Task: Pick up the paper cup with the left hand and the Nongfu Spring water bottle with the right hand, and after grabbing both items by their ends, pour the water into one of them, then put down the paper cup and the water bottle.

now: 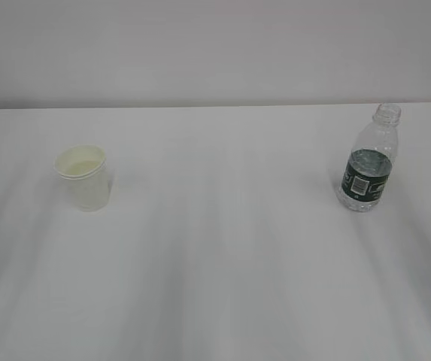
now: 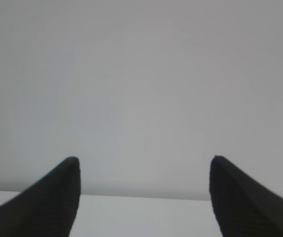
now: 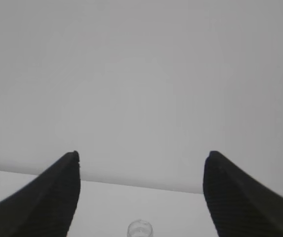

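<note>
Seeing my left hand (image 2: 143,197) and right hand (image 3: 141,195) both spread wide and empty, I note the paper cup (image 1: 83,177) standing left on the table (image 1: 223,248), the Nongfu Spring water bottle (image 1: 368,159) upright far right.

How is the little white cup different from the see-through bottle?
The paper cup is short, white and solid-looking; the water bottle is taller and clear, with a dark green label. The paper cup has a wide open top, while the water bottle narrows to a small neck. The paper cup stands on the left of the table, the water bottle on the right. Both stand upright, open-topped, with nothing holding them.
</note>
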You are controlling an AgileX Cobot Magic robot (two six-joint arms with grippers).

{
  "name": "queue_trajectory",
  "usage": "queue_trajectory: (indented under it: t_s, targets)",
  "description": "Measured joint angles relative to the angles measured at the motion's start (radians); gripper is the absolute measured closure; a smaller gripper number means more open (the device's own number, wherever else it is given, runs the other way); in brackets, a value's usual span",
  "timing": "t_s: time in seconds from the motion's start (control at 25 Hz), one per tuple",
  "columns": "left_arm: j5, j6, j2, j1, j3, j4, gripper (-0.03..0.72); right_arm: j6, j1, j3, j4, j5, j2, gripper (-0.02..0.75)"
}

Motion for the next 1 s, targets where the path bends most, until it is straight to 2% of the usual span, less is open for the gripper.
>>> queue_trajectory:
  t_s: [0.48, 0.64, 0.84, 1.0]
  targets:
    - [0.221, 0.044, -0.251, 0.000, 0.000, 0.002, 0.120, 0.009, 0.000, 0.000, 0.000, 0.358, -0.400, 0.148]
    - [0.309, 0.045, -0.330, 0.000, 0.000, 0.032, 0.121, 0.009, 0.000, 0.000, 0.003, 0.470, -0.500, 0.148]
    - [0.422, 0.046, -0.427, 0.000, -0.003, 0.056, 0.121, 0.010, 0.000, -0.002, 0.021, 0.540, -0.604, 0.148]
    - [0.578, 0.046, -0.477, 0.000, -0.066, 0.103, 0.121, 0.010, 0.000, -0.034, 0.034, 0.646, -0.671, 0.148]
